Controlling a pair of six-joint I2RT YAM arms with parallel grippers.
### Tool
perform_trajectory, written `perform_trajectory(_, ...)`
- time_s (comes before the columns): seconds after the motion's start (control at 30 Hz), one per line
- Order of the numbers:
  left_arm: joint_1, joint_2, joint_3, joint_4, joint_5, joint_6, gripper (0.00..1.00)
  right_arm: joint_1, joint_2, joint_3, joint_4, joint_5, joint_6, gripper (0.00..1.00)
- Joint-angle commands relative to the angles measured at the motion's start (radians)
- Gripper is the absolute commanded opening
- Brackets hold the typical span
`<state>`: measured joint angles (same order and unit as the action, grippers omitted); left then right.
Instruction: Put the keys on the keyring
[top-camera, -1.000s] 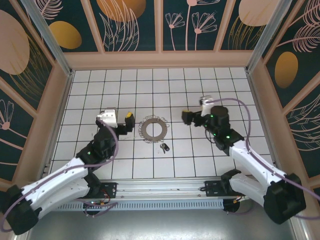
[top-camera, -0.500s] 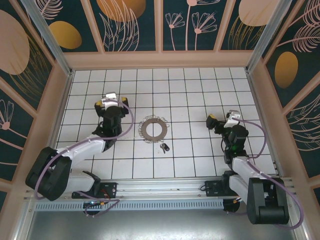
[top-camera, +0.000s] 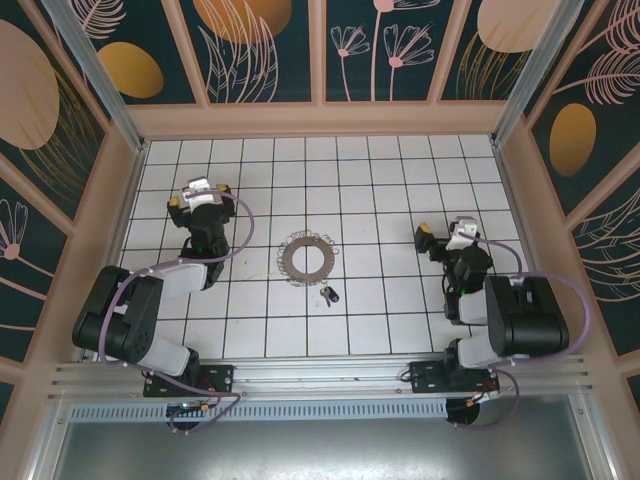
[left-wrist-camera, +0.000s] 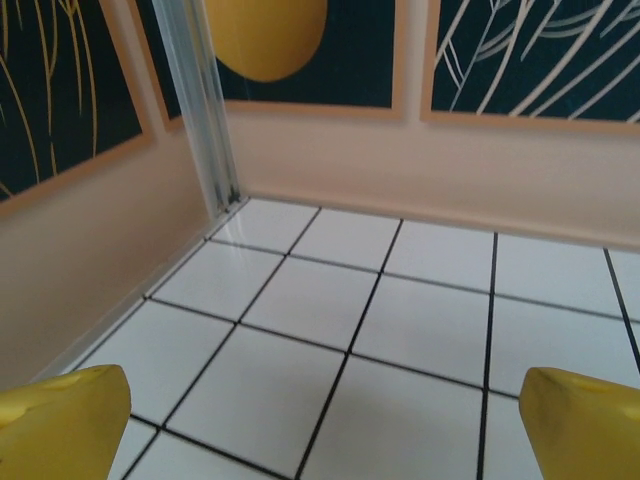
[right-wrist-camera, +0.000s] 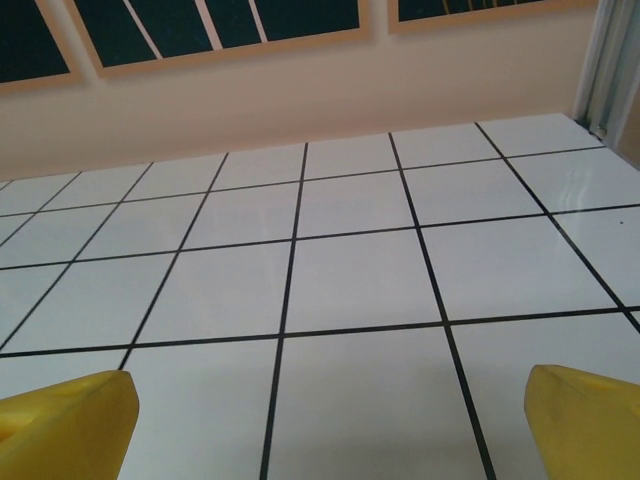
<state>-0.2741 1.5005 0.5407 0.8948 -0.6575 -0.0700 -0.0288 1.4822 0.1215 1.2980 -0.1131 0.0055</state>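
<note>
The keyring (top-camera: 305, 258), a wide grey ring with a scalloped outer edge, lies flat at the middle of the white tiled floor. A small dark bunch of keys (top-camera: 329, 294) lies just below and to the right of it, apart from the ring. My left gripper (top-camera: 197, 201) is well left of the ring, open, its yellow fingertips (left-wrist-camera: 60, 420) wide apart over bare tile. My right gripper (top-camera: 446, 233) is well right of the ring, also open, with yellow fingertips (right-wrist-camera: 65, 415) spread and nothing between them. Both wrist views (left-wrist-camera: 330, 430) (right-wrist-camera: 330, 420) face the far walls.
Beige walls (top-camera: 320, 120) with dark floral panels enclose the tiled floor (top-camera: 380, 180) on three sides. A metal post (left-wrist-camera: 205, 110) stands in the far left corner. Both arms are folded back near their bases (top-camera: 190, 375) (top-camera: 440, 375).
Both arms have drawn back from the ring and folded toward their bases. The left gripper swung left and toward the far wall, the right gripper swung right. Ring and keys have not moved.
</note>
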Motion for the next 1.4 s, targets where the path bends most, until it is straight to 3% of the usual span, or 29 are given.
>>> perform_trajectory(0.0,0.047,0.008,-0.049,0.163,0.11,0.039,0.99,-0.005,0.09,-0.024,0.275,-0.016,-0.026,0.99)
perform_trajectory(0.1,0.049,-0.03,-0.114,0.229,0.107,0.018,0.99,-0.003,0.082,-0.003,0.219,0.011,-0.023,0.99)
perform_trajectory(0.23,0.052,-0.148,-0.109,-0.041,0.091,0.04,0.99,-0.003,0.075,0.041,0.122,0.052,-0.009,0.99)
perform_trajectory(0.37,0.053,-0.088,-0.152,0.066,0.097,0.097,0.99,0.001,0.076,0.083,0.045,0.052,-0.011,0.99)
perform_trajectory(0.5,0.072,0.015,-0.23,0.301,0.087,0.101,0.99,-0.003,0.077,0.099,0.014,0.099,0.011,0.99)
perform_trajectory(0.8,0.2,-0.009,-0.261,0.286,0.291,-0.017,0.99,-0.003,0.077,0.098,0.016,0.099,0.01,0.99)
perform_trajectory(0.9,0.213,0.056,-0.34,0.519,0.296,-0.016,0.99,-0.003,0.077,0.099,0.017,0.101,0.01,0.99)
perform_trajectory(0.97,0.218,0.018,-0.316,0.389,0.308,-0.038,0.99,-0.002,0.078,0.098,0.017,0.1,0.01,0.99)
perform_trajectory(1.0,0.219,0.037,-0.325,0.448,0.301,-0.034,0.99,-0.003,0.077,0.099,0.016,0.101,0.01,0.99)
perform_trajectory(1.37,0.219,0.026,-0.325,0.426,0.304,-0.033,0.99,-0.003,0.077,0.099,0.013,0.098,0.01,0.99)
